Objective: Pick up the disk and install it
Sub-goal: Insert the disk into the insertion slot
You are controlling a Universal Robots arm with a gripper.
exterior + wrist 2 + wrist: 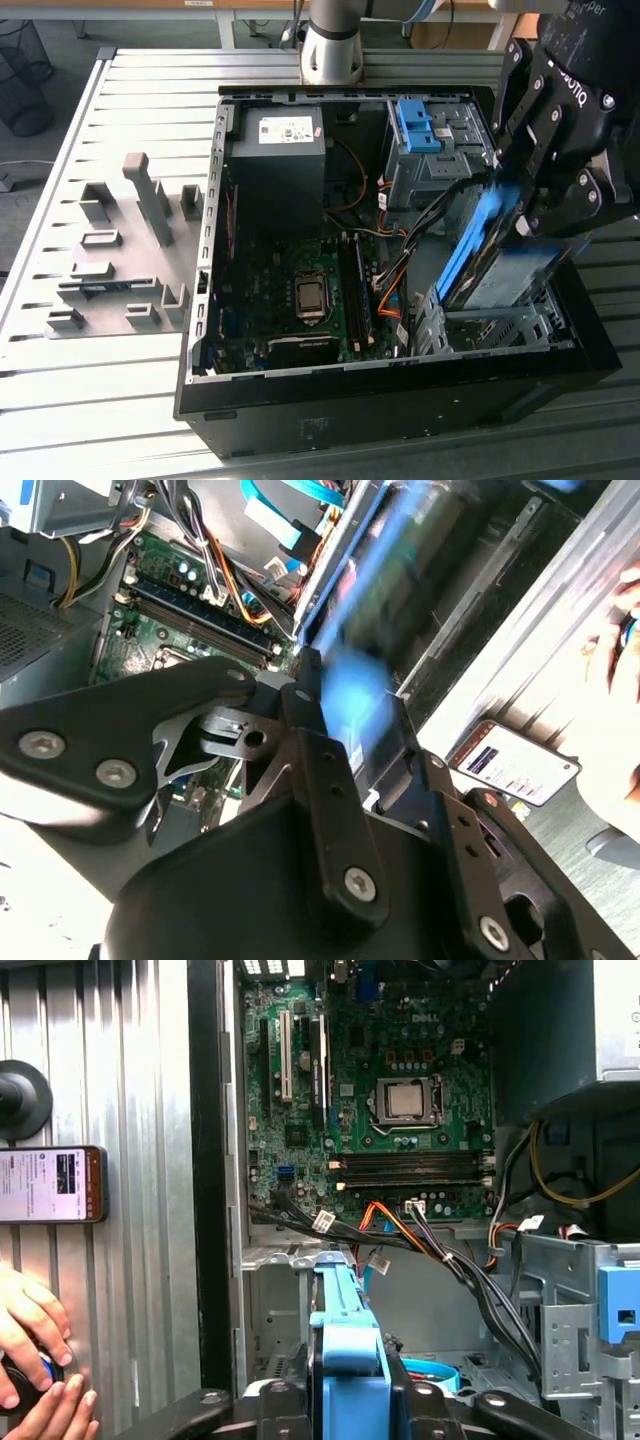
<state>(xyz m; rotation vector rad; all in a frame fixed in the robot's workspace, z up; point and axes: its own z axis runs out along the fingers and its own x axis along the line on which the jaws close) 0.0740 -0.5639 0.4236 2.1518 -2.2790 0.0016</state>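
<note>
**As it moves loose between the jaws [520,210], the disk [470,250] is over the drive cage [490,325]**

Between the jaws, entry one: the disk, loose and moving, with blue side rails and a silver body. It is on edge and tilted, its upper end in the gripper and its lower end down at the cage's top rim (whether it touches the rim cannot be told). In the first wrist view a blue rail runs up between the jaws.

Entry two: the drive cage, bare grey metal, in the case corner at the exterior view's right.

Entry three: cables [395,270], orange and black, strung from beside the cage to the board.

Entry four: motherboard [270,270], green, flat on the case floor, with a square processor socket [311,297] near its middle.

Entry five: dark grey box [275,170] with a white sticker, at the far end of the case. A blue bracket [415,125] sits on a second cage, toward the exterior view's right of it.

Entry six: computer case [400,400], black, lying open on a slatted metal table [100,400].

Entry seven: grey fixtures [150,200], on the table at the exterior view's left, well apart from the case.

Entry eight: phone [50,1183], screen lit, on the table just outside the case wall, with a person's hands [30,1310] near it.

Entry nine: arm's base [333,45], beyond the case's far wall.
</note>
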